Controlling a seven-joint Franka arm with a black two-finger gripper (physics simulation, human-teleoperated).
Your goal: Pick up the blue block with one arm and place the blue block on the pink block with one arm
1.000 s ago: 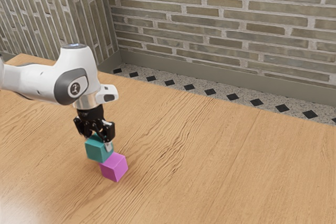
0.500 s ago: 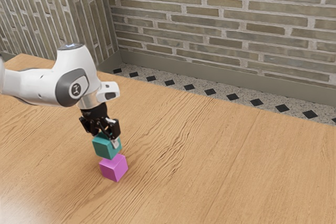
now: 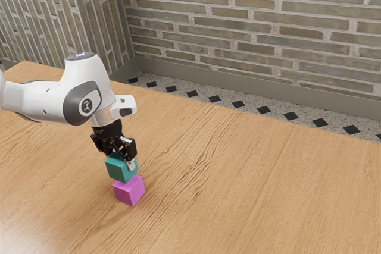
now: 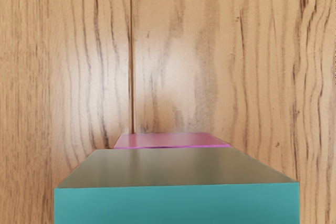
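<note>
Pick is done: the blue block [image 3: 120,169] is off the worktop [image 3: 250,182], clamped between my fingers [image 3: 126,150], which are closed in on its upper part from two sides. It reads more teal than blue, but it's the only candidate. It sits directly over the pink block [image 3: 128,191], which rests on the worktop. In the exterior view the blue block's lower edge appears to meet the pink top face. It is shifted slightly toward the exterior view's left and turned a bit against the pink one, so the corners don't line up. In the wrist view the blue block [image 4: 178,192] is big and close under my hand, with a thin strip of pink block [image 4: 169,140] past its far edge and the worktop [image 4: 220,51] beyond.

Judgement: the carry is finished and the placement nearly so. Left to do: confirm contact, let go, lift clear. The overlap looks ample for the block to stand, I think.

Hard to tell:
- Whether the two blocks truly touch or there's a sliver of gap. The seam is too tight in the exterior view, and in the wrist view the blue block covers the contact face.
- The exact offset, since most of the pink top is hidden under the blue block.
- Contact on the block's far side, which is masked. I read the grip from the near finger and the block being off the worktop.
- The arm [image 3: 53,96] is cut off at the exterior view's left edge.
</note>
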